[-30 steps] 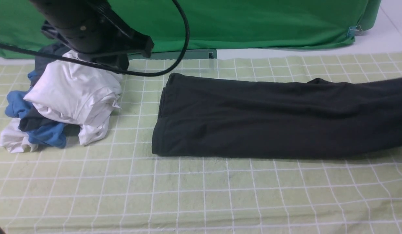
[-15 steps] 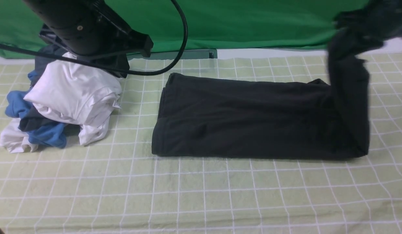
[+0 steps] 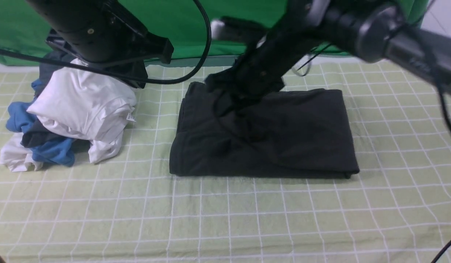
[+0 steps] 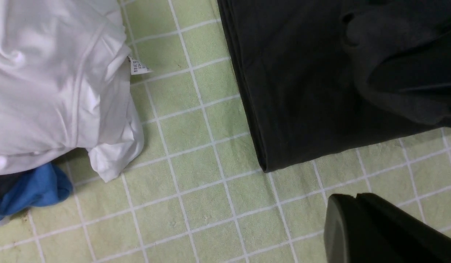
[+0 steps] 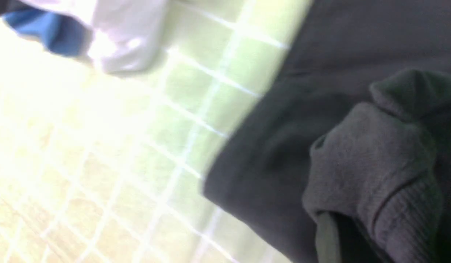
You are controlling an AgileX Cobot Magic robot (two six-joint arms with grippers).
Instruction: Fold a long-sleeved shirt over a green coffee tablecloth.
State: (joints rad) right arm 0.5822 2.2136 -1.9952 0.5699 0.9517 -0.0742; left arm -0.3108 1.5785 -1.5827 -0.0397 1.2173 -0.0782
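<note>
One fold newly made: the long-sleeved shirt [image 3: 302, 131] ran a second ago as a long band off the right edge of the front view; its right end had since been lifted and carried leftward over the body; it now formed a shorter, doubled block with a fresh folded edge on the right
Shirt's place: on the green coffee tablecloth [image 3: 225, 219], about mid-table, well apart from the near edge; the heap of white, blue and dark garments [image 3: 76, 109] lay to its left, not touching it
Right pincer [image 3: 225, 96]: low over the far-left part of the shirt, clamped on a bunch of its black fabric, a ribbed edge showing beside it; the top layer there was puckered, not yet laid flat
Left pincer [image 4: 357, 204]: fingers together, holding nothing; it hung above the tablecloth by the shirt's near-left corner, unmoved over the last second
Meaning for the task: the halving looked nearly complete; the carried end seemingly wanted setting down and letting go
Risk: a withdrawal before release would likely drag the top layer askew
</note>
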